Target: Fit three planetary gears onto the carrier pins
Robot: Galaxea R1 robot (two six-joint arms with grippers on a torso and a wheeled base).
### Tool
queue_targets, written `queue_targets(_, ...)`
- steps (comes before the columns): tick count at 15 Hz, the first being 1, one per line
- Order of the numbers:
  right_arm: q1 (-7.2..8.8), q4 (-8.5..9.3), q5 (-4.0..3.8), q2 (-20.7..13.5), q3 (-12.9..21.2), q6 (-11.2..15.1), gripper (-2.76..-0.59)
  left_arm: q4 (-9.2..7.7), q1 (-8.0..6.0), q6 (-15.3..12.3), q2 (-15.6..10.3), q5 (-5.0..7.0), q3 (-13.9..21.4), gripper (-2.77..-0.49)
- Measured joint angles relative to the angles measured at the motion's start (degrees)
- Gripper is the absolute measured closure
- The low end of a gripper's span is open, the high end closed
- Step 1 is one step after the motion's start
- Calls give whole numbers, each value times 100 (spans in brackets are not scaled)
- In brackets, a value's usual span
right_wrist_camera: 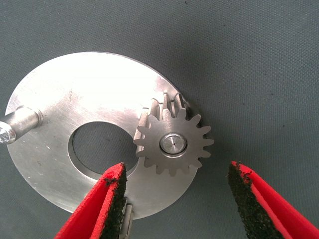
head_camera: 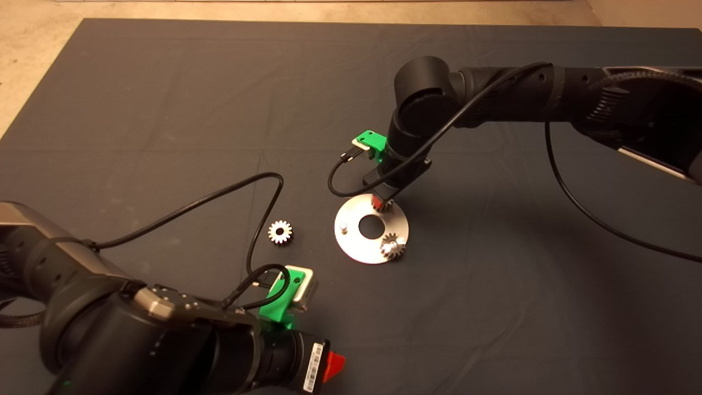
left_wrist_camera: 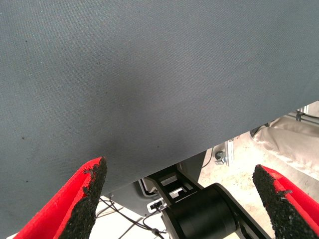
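The round silver carrier plate (head_camera: 356,244) lies mid-mat. One planetary gear (right_wrist_camera: 173,143) sits on the far pin, whose tip shows in the gear's centre hole. My right gripper (right_wrist_camera: 177,172) is right over it, open, a finger on each side and not touching it; the head view shows that gripper (head_camera: 381,202) at the plate's far edge. A second gear (head_camera: 392,246) sits on the near-right pin. The left pin (head_camera: 343,226) (right_wrist_camera: 20,123) is bare. A third gear (head_camera: 280,232) lies loose on the mat left of the plate. My left gripper (left_wrist_camera: 179,169) is open and empty.
The left arm (head_camera: 164,334) waits at the mat's lower left corner, its cable (head_camera: 258,219) looping close to the loose gear. The right arm (head_camera: 521,99) reaches in from the right, and its cable (head_camera: 340,189) hangs just behind the plate. Tan floor (head_camera: 33,66) borders the mat.
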Motion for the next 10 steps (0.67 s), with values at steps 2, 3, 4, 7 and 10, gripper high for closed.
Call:
queue_targets(2,0,0,-2,0,0,0,-162,0,0,1,0,-2,0,-208)
queue_targets(3,0,0,-2,0,0,0,-170,0,0,1,0,0,0,-208)
queue_targets(4,0,0,-2,0,0,0,-176,0,0,1,0,0,0,-208)
queue_targets(7,0,0,-2,-4,0,2,-176,0,0,1,0,0,0,-208)
queue_targets(10,11,0,6,-160,337,76,-176,0,-13,1,-6,-1,0,-208)
